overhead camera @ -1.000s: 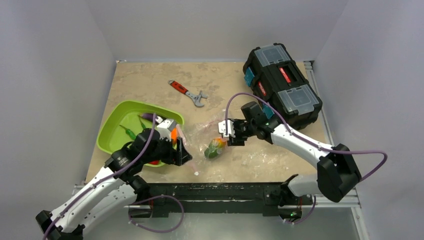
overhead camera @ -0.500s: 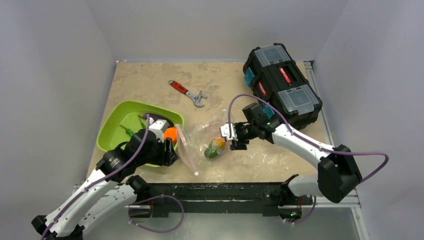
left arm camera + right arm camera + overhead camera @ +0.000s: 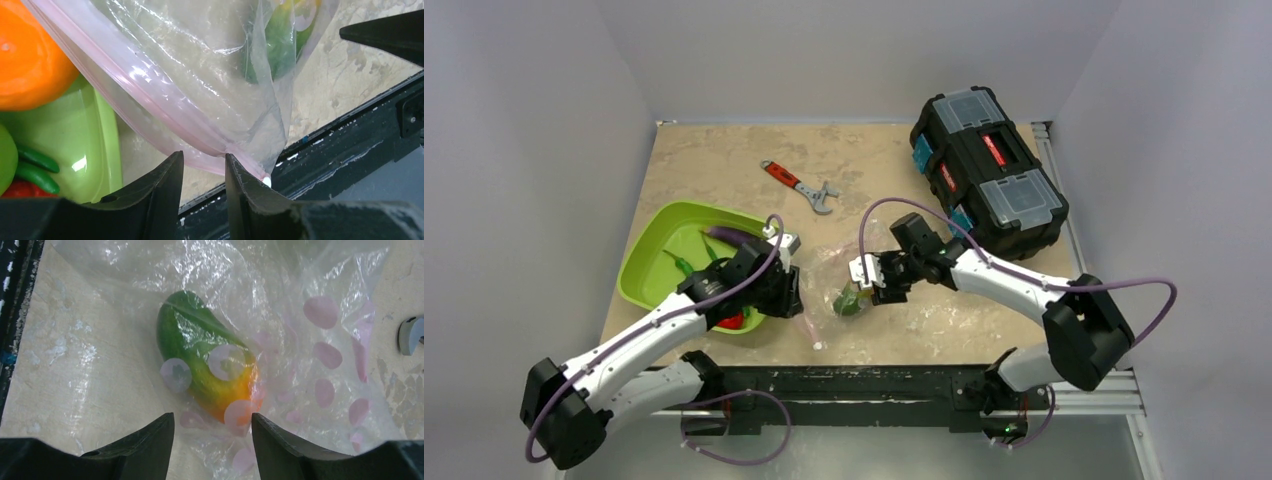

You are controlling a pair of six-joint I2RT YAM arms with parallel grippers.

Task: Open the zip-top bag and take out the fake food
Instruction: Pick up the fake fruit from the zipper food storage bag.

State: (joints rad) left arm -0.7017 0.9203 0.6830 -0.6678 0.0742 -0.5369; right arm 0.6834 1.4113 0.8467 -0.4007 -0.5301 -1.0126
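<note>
Zip-top bag [image 3: 822, 268] lies crumpled on the surface [image 3: 724, 160] near its front edge, between the two claws and just right of the green tray [image 3: 656, 250]. Its clear film carries pale pink round spots. Its pink zip strip [image 3: 150, 107] runs slantwise along the tray side, down toward the front edge. One piece of fake food is inside the bag, a green-and-orange fruit [image 3: 207, 367] lying on its side.

The left claw [image 3: 204, 159] stands at the strip's lower corner, one finger on each side of it. Its jaws are narrowed, but a gap shows between them, so they are open and not pinching the plastic. The right claw [image 3: 212, 422] hangs over the bag from the right, jaws apart and empty, with the fruit just beyond its fingertips.

In the tray lie an orange round fruit [image 3: 30, 60], slim green pods [image 3: 35, 165] and a red piece [image 3: 17, 190]. Farther back a red-handled wrench [image 3: 801, 187] lies on the surface, and a black toolbox [image 3: 989, 165] sits at the back right.
</note>
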